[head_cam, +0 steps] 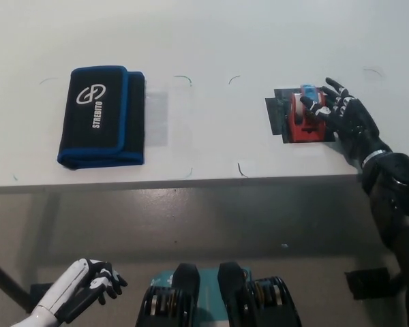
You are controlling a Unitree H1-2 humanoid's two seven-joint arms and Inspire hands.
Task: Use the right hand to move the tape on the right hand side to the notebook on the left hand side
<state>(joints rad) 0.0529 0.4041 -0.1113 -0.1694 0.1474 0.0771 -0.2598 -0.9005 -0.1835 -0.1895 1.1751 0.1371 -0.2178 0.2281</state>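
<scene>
The white tabletop [211,41] carries a black, blue-edged fabric notebook case [101,116] printed "STREDITO". Well right of it, the black right hand [342,119] touches the red tape dispenser [305,114], fingers spread, not closed. Below the tabletop, the white left hand [88,286] rests loosely curled, holding nothing.

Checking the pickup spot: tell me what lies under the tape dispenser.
The red tape dispenser sits on a dark square patch on the white table. The right hand covers the patch's right side, so that part cannot be seen.
</scene>
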